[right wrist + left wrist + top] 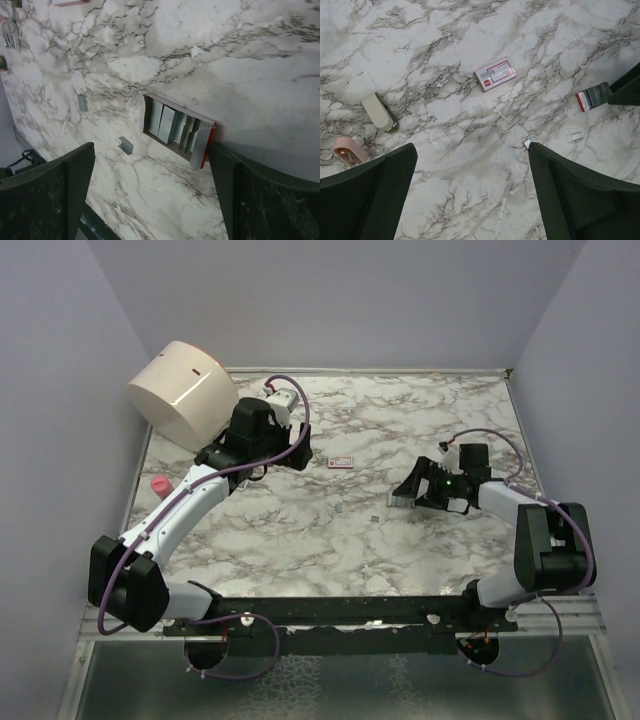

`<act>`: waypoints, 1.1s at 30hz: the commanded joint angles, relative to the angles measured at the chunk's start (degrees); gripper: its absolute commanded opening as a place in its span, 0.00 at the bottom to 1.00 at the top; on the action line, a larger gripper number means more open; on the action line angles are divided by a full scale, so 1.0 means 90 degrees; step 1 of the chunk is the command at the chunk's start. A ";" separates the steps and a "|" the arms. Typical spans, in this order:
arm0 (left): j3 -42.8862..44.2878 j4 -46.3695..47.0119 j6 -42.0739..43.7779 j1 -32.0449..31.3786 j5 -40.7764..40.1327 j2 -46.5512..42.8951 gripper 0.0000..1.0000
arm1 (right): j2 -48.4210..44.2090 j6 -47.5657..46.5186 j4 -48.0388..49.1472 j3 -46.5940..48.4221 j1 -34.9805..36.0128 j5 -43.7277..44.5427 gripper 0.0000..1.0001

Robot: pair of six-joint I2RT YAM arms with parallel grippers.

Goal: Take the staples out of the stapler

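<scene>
The stapler (347, 150) lies on the tabletop (445, 200), beside the left gripper (471, 145); it looks light, rigid and slick, so a pinch across its narrow sides seems safest; the staples (577, 136), a thin strip well apart, likely snap easily; left fingers apart, empty; right gripper (150, 145) fingers apart around an open staple box (170, 125).

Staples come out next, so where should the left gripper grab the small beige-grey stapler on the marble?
Take the small beige-grey stapler across its slim body, mid-length, probably from above: it lies low on the marble table, long sides free, so the open left gripper can straddle it.
</scene>
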 commanded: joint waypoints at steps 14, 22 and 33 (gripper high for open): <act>0.0034 0.0102 0.0024 -0.0040 0.0072 -0.0031 0.97 | -0.0119 -0.0890 -0.1057 0.1221 0.0753 0.1365 0.96; 0.0019 0.0131 -0.0041 -0.0046 0.0133 0.0002 0.97 | -0.0530 -0.1522 -0.1832 0.1574 0.2203 0.2516 0.82; 0.0005 0.0094 -0.0004 -0.0036 -0.0302 -0.0066 0.97 | 0.1716 0.0484 -0.2841 0.3595 0.4064 0.3525 0.67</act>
